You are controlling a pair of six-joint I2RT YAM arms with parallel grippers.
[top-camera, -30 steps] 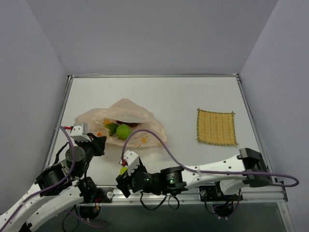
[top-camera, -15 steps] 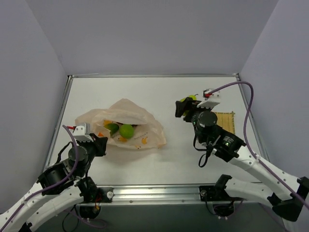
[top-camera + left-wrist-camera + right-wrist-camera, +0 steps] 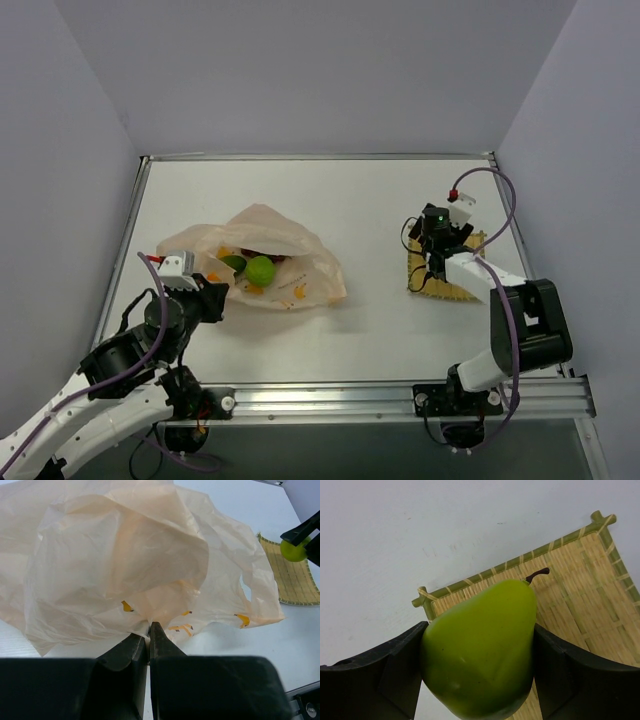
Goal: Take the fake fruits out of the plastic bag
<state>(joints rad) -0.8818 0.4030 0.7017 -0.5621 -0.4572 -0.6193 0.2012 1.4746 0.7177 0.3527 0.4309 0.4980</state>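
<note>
One plastic bag (image 3: 295, 288), one bamboo mat (image 3: 580, 605), one green pear (image 3: 480, 645), one lime-green fruit (image 3: 262, 270) and one darker green fruit (image 3: 233, 264) are counted.

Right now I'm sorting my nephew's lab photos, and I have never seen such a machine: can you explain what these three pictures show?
This is a robot with two arms bolted at the near edge of a white table. One picture looks down from above and behind. The other two come from a small camera on each wrist. The left claw is shut, pinching the edge of a thin peach plastic bag printed with bananas. A round lime-green fruit shows in the bag's opening. The right claw holds a green pear-shaped fruit above a yellow woven mat on the table's right side.
</note>
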